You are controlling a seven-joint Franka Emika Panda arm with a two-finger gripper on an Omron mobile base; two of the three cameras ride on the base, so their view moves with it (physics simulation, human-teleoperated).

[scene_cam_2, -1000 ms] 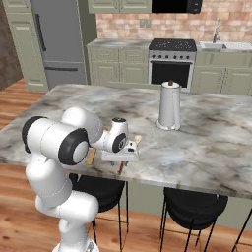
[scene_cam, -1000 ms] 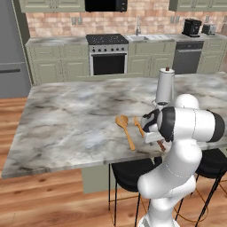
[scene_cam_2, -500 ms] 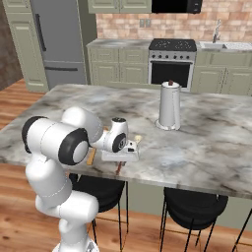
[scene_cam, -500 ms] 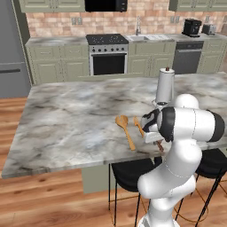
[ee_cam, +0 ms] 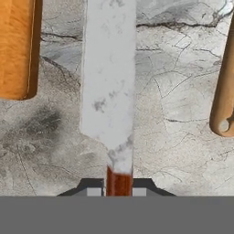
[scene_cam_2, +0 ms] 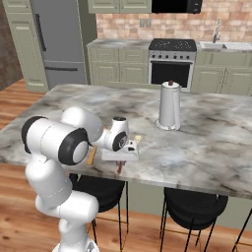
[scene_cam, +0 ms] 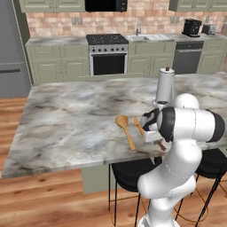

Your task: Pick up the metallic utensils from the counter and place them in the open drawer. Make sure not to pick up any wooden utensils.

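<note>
Because the hand (ee_cam: pixel 119 192) pinches only the silvery-bladed knife's (ee_cam: pixel 109 77) reddish-brown handle end (blade cantilevered), lifting could swing it into the orange wooden handle (ee_cam: pixel 16 48) beside it.

A home kitchen, rendered. Centred on a marbled stone island counter (scene_cam: pixel 75 119) over sage-green cabinets. Beyond the island, against a brick back wall (scene_cam: pixel 150 13): a black-and-steel range oven (scene_cam: pixel 108 55), a black microwave (scene_cam: pixel 106 4) above it, a sink with faucet (scene_cam: pixel 138 34) to the right of the range, then a dark dishwasher front (scene_cam: pixel 186 57) with a coffee machine (scene_cam: pixel 192 27) on top. Far left of the range, a tall grey refrigerator (scene_cam_2: pixel 59 42). Under the island's near edge, black bar stools (scene_cam_2: pixel 189 209) on a wooden plank floor (scene_cam: pixel 40 199). On the island, a tall white paper towel roll on a holder (scene_cam_2: pixel 169 106) and wooden spoons (scene_cam: pixel 125 128).
</note>
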